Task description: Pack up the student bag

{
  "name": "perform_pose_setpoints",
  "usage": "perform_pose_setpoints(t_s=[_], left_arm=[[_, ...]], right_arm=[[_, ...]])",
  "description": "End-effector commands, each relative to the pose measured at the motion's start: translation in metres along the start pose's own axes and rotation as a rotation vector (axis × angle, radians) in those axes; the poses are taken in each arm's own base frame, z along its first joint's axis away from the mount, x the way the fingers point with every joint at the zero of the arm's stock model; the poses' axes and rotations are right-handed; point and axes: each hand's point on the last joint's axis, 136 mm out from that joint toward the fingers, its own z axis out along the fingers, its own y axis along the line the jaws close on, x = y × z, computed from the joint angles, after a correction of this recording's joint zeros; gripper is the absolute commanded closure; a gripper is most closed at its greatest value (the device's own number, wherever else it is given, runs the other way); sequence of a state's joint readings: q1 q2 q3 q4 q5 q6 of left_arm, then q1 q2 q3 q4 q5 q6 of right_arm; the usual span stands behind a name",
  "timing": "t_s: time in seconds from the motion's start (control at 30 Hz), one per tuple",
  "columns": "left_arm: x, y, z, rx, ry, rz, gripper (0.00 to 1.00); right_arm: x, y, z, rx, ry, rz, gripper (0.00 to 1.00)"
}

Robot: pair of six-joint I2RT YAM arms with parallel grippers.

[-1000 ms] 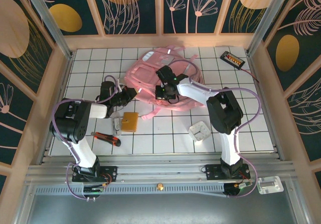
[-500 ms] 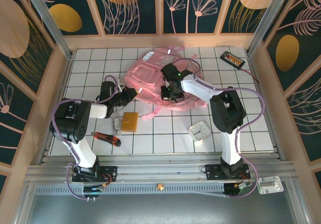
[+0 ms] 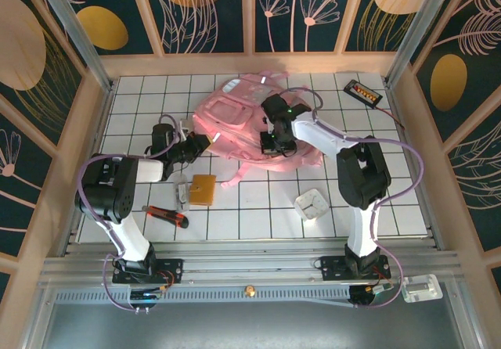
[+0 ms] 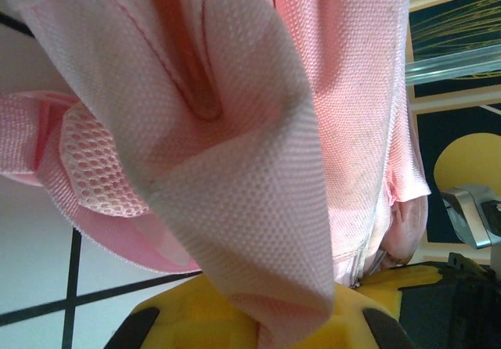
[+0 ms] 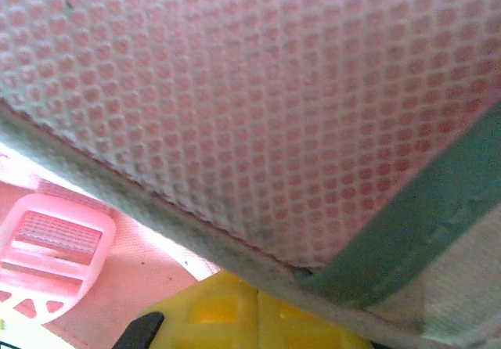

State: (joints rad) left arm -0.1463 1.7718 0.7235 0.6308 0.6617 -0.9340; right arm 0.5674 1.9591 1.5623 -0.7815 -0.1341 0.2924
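Observation:
The student bag (image 3: 235,114), a large pink fabric backpack, lies crumpled at the back middle of the tiled table. My left gripper (image 3: 200,142) is at its left edge, shut on a fold of pink bag fabric (image 4: 258,232) that runs down between the yellow jaws of the left gripper (image 4: 270,329). My right gripper (image 3: 274,142) is over the bag's right half, shut on it. In the right wrist view, pink mesh cloth (image 5: 258,106) with a grey hem and a green strip is pressed against the right gripper (image 5: 293,306). A pink buckle (image 5: 51,243) lies below.
An orange square block (image 3: 203,189) and a small pale item (image 3: 182,195) lie in front of the bag. A red and black cutter (image 3: 165,216) sits near the left arm's base. A white square object (image 3: 311,203) is front right, and a black device (image 3: 363,91) is back right.
My right gripper has moved right along the bag, while the bag's right side has stayed about where it was. My left gripper has shifted slightly left, still holding its fold.

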Motion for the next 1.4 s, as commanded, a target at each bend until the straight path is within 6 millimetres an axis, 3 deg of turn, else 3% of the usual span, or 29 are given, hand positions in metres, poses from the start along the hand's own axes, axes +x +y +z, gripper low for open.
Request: perform_pose_setpoints(t_s=[0.0,0.17,0.3,0.43,0.47,0.53,0.67,0.77,0.83,0.9,0.93,1.0,1.1,1.13,1.27,1.37], left_arm=[[-0.049,0.001,-0.017,-0.002,-0.121,0.047,1.0],[-0.054,0.008,-0.017,-0.013,-0.12,0.043,1.0],[-0.05,0.002,-0.018,0.015,-0.109,0.044,0.94],[-0.052,-0.018,-0.028,0.047,-0.116,0.063,0.49],[-0.054,-0.03,-0.034,0.061,-0.128,0.082,0.43],[-0.057,-0.048,-0.043,0.079,-0.143,0.11,0.33],[-0.05,-0.077,-0.052,0.094,-0.144,0.151,0.25],[-0.036,-0.095,-0.047,0.107,-0.122,0.166,0.23],[-0.02,-0.103,-0.037,0.113,-0.093,0.179,0.15],[-0.005,-0.105,-0.025,0.113,-0.057,0.183,0.12],[0.001,-0.104,-0.019,0.113,-0.044,0.182,0.12],[0.01,-0.101,-0.01,0.111,-0.027,0.174,0.1],[0.018,-0.098,0.003,0.112,-0.001,0.155,0.02],[0.02,-0.099,0.006,0.107,0.006,0.156,0.02],[0.018,-0.101,0.012,0.08,0.009,0.17,0.01],[0.015,-0.101,0.012,0.056,0.002,0.191,0.01]], right_arm=[[-0.008,-0.053,-0.027,0.171,-0.016,0.046,1.0],[-0.018,-0.056,-0.039,0.167,-0.07,0.056,1.0],[-0.039,-0.01,-0.057,-0.019,-0.151,0.03,1.0],[-0.061,0.024,-0.074,-0.076,-0.193,-0.013,1.0],[-0.062,0.033,-0.075,-0.078,-0.192,-0.033,1.0],[-0.066,0.046,-0.078,-0.083,-0.196,-0.059,1.0],[-0.067,0.059,-0.08,-0.108,-0.201,-0.078,1.0],[-0.059,0.057,-0.074,-0.104,-0.176,-0.074,1.0],[-0.043,0.051,-0.064,-0.097,-0.134,-0.082,1.0],[-0.028,0.034,-0.053,-0.043,-0.116,-0.087,0.83],[-0.021,0.027,-0.047,-0.024,-0.11,-0.093,0.65],[-0.009,0.013,-0.034,-0.02,-0.088,-0.087,0.49],[0.001,-0.001,-0.018,-0.036,-0.059,-0.039,0.47],[-0.006,-0.018,-0.02,-0.035,-0.084,0.018,0.46],[-0.027,-0.031,-0.044,-0.19,-0.221,0.164,0.33],[-0.037,-0.049,-0.054,-0.236,-0.259,0.251,0.31]])
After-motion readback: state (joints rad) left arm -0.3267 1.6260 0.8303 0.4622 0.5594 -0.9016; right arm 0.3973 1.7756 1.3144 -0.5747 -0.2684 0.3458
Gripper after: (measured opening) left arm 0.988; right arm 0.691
